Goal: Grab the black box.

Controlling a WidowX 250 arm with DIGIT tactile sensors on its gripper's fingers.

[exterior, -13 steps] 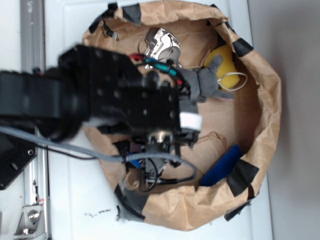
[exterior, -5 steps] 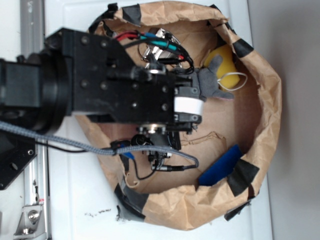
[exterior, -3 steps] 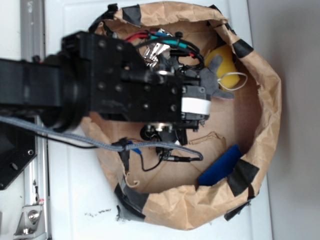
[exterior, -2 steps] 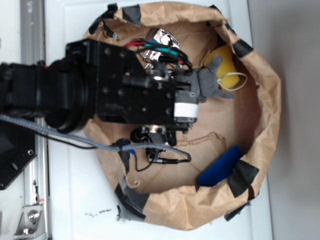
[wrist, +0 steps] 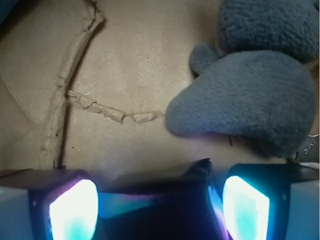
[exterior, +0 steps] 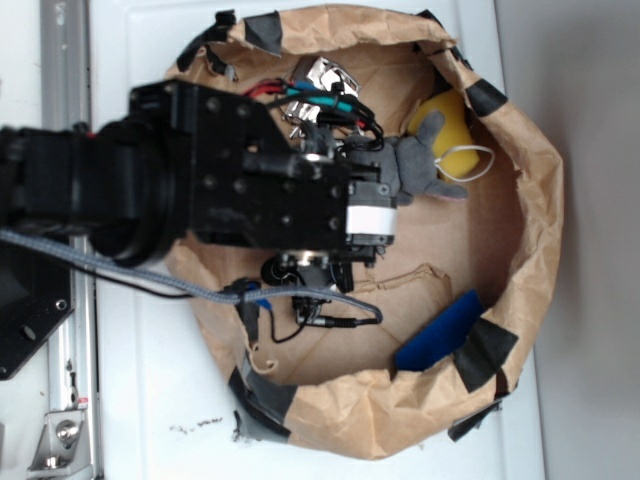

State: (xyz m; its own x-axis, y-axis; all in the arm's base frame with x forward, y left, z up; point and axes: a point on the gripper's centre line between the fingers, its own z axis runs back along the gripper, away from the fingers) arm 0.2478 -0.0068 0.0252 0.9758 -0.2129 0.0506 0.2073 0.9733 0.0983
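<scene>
Black box (wrist: 160, 200) clamped between claw (wrist: 160, 210) pads; grey plush (wrist: 250, 100) just beyond.

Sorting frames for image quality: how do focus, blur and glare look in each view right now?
Exterior view: evenly lit and soft, the arm slightly blurred, the brown paper rim and blue piece clear enough. Wrist view: the claw fingers are blown out in a cyan-white glow, the black box between them dark and blurred; the grey plush toy and paper floor look sharper.
</scene>
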